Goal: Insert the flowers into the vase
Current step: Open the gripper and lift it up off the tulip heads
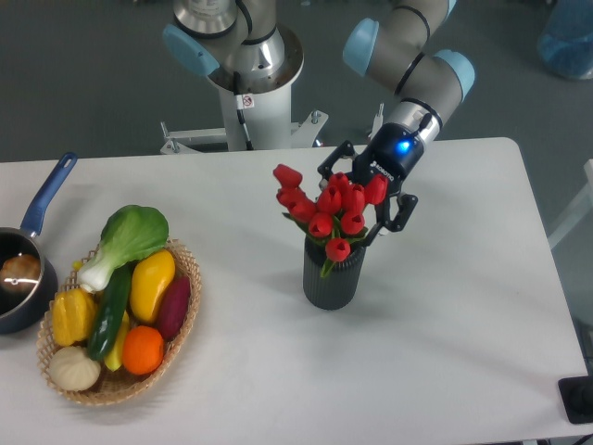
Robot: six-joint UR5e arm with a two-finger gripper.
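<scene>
Taking the vase [332, 275] as the landmark, since it sits about mid-table: far off to its left, at the table [463, 306] edge, there's a blue-handled saucepan [26, 269] with something brownish inside. Closer in, still left of the vase, a wicker basket [182, 306] is piled with toy veg: a bok choy [125, 239], a yellow pepper [82, 321], a dark green cucumber [109, 313], a purple sweet potato [174, 306], an orange [142, 349] and a pale garlic-looking thing [74, 367].

The vase itself is dark grey, ribbed and upright. The red tulips [329, 206] stand in its mouth, with the bunch fanning out wider than the vase and one bloom sticking out up and to the left. A green leaf droops over the front rim.

Right above and slightly right of the vase is the gripper [369, 200], coming in tilted from the upper right with a blue light glowing on its wrist. Its black fingers [400, 211] straddle the tulip heads, one on each side of the bunch. They look spread pretty wide, but the blooms hide the tips, so I can't tell if they're actually pinching the bunch or just sitting around it.
</scene>
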